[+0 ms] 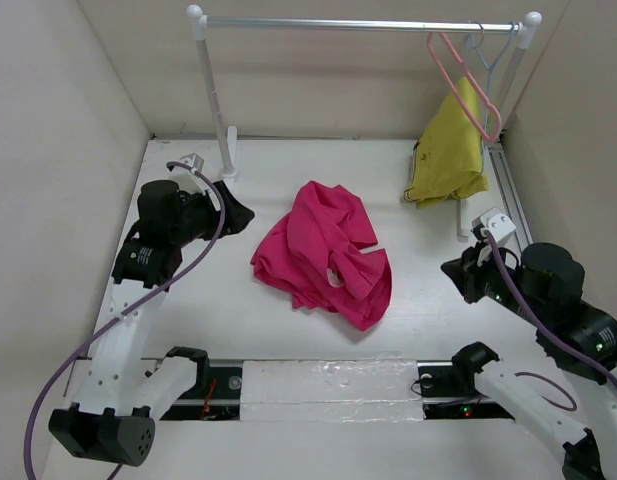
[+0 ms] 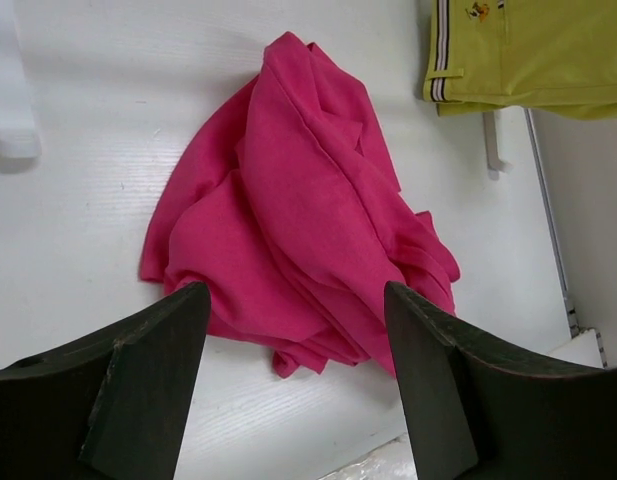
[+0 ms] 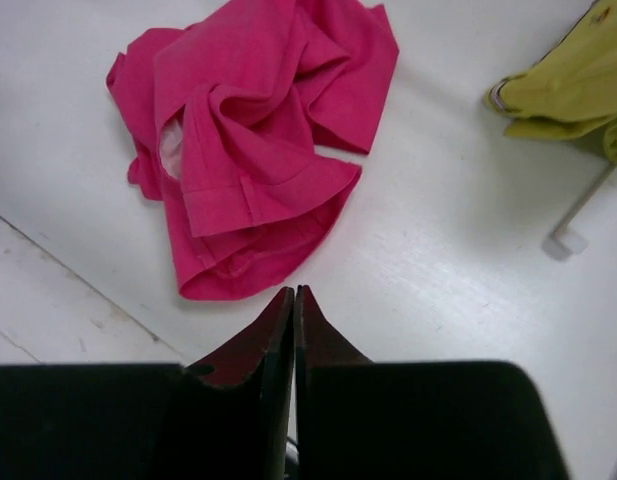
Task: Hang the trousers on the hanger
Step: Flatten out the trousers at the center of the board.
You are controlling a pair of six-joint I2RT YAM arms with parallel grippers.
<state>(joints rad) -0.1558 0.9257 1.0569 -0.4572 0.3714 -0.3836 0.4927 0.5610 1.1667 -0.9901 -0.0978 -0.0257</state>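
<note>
Magenta-pink soft cloth trousers (image 1: 323, 255), from overhead: crumpled in one heap mid-way across the white table (image 1: 188, 310), legs folded under and over each other, well apart from the thin salmon-pink triangular hanger (image 1: 478, 112) hooked at the right end of the silver clothes rail (image 1: 358, 22), just beside a pale blue-grey hanger (image 1: 493, 55) bearing a mustard-yellow garment (image 1: 450, 150). Left gripper (image 1: 238, 212) off to the heap's left and right gripper (image 1: 456, 272) off to its right, neither touching cloth. Judged as the opening step: getting a first hold on the trousers, nothing lifted so far. From the left wrist: jaws wide apart and empty, with the heap straight ahead and framed between them. Best to descend on a single raised fold or an outer edge rather than the thick middle, and to pinch only one layer, lest the whole bundle come up knotted. From the right wrist: jaws pressed together, gripping nothing. Nearest in that view, a stitched hem and a pale inner patch; waistband or leg opening, cannot tell which. Worth opening those jaws before any approach, then taking that hem as the second hold, well apart from the left one, so as to spread the cloth flat enough for draping over the hanger's bar.
</note>
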